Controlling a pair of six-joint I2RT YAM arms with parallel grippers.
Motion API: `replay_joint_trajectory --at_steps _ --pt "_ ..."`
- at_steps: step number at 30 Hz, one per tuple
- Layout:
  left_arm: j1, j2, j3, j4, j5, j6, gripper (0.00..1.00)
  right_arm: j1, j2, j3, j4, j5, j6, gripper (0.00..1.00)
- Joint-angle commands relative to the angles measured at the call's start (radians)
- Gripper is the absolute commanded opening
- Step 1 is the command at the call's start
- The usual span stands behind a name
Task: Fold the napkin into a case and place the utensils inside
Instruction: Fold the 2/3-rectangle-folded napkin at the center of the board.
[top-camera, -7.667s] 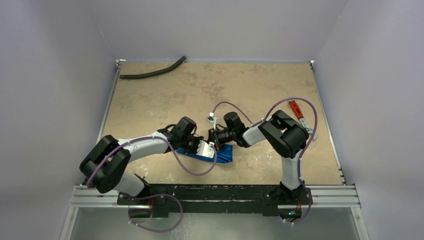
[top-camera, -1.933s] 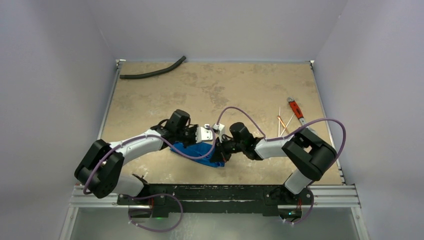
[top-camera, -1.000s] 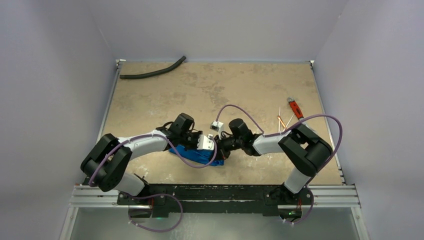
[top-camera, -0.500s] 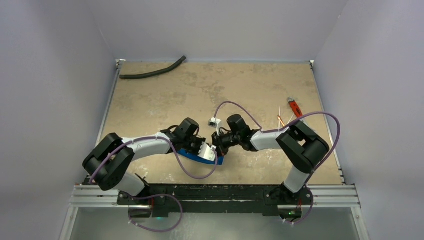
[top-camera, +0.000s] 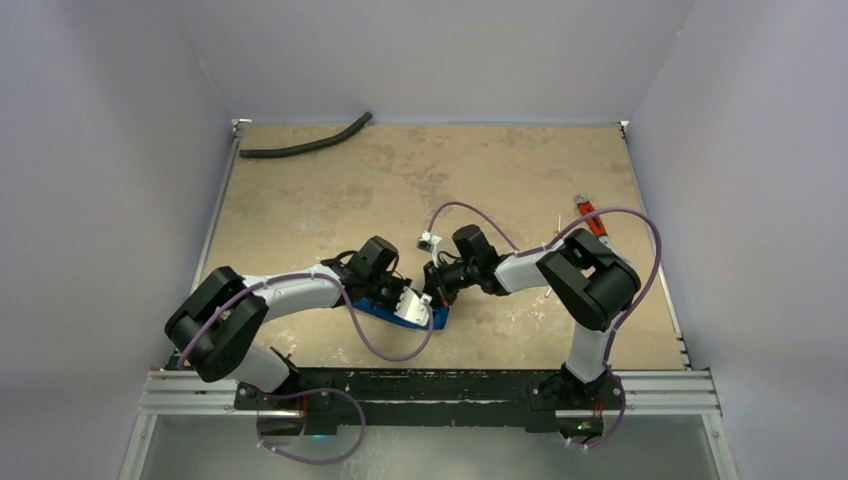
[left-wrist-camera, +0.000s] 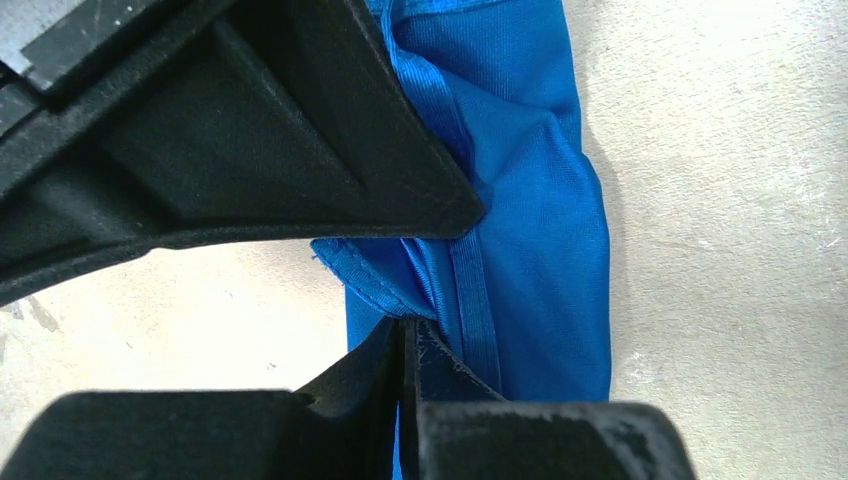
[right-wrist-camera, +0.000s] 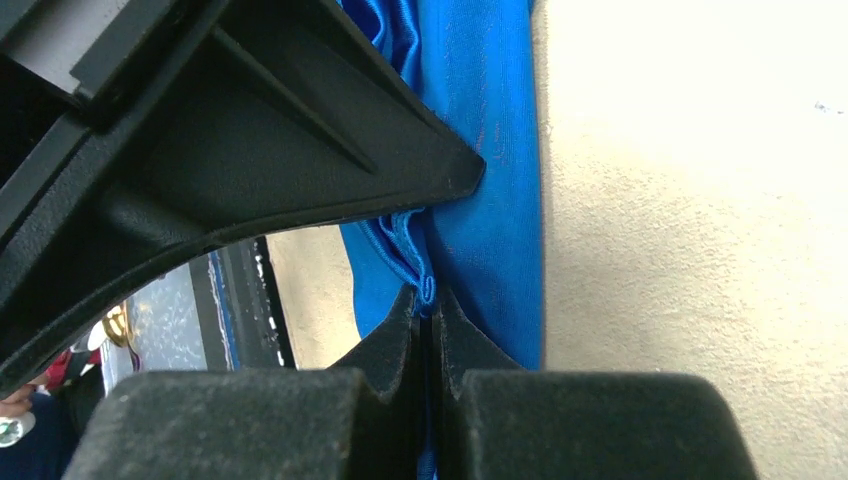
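The blue napkin (top-camera: 384, 309) lies bunched as a narrow strip on the table near the front edge, between the two arms. In the left wrist view, my left gripper (left-wrist-camera: 405, 328) is shut on a hemmed edge of the napkin (left-wrist-camera: 540, 200). In the right wrist view, my right gripper (right-wrist-camera: 428, 300) is shut on a gathered fold of the napkin (right-wrist-camera: 490, 150). From above, the left gripper (top-camera: 426, 313) and the right gripper (top-camera: 438, 298) meet tip to tip over the cloth's right end. The utensils are almost wholly hidden behind my right arm; only a thin tip (top-camera: 553, 222) shows.
A black curved hose (top-camera: 305, 145) lies at the far left corner of the table. A red-handled wrench (top-camera: 590, 215) sits near the right edge, behind my right arm's elbow. Grey walls close in three sides, and a black rail (top-camera: 420, 385) runs along the front.
Both grippers stay shut on the cloth. The napkin is drawn into a narrower strip. My right arm's elbow has swung left and now covers the utensils.
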Motion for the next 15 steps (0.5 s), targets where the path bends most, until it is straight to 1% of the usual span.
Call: replay_joint_trajectory --at_steps 1,4,8,10,12,13,15 --pt "-0.010 -0.005 0.012 -0.033 0.042 -0.026 0.00 -0.002 0.038 0.020 -0.005 0.002 -0.049 0.00" --pt "-0.007 -0.013 0.043 0.069 -0.031 -0.123 0.00 -0.002 0.070 0.006 -0.001 0.005 -0.054 0.00" --pt "0.030 -0.031 0.116 0.115 -0.104 -0.259 0.00 -0.002 0.092 -0.009 0.012 0.003 -0.053 0.00" --pt "0.052 -0.051 0.153 0.090 -0.103 -0.311 0.00 -0.002 0.099 -0.013 0.010 0.004 -0.054 0.00" --pt "0.076 -0.083 0.175 0.038 -0.071 -0.327 0.00 -0.002 0.107 -0.017 0.012 0.004 -0.053 0.00" --pt "0.085 -0.105 0.177 0.007 -0.043 -0.323 0.00 -0.002 0.108 -0.019 0.012 0.002 -0.052 0.00" --pt "0.102 -0.149 0.177 -0.103 0.047 -0.253 0.00 -0.005 0.111 -0.022 0.011 -0.001 -0.052 0.00"
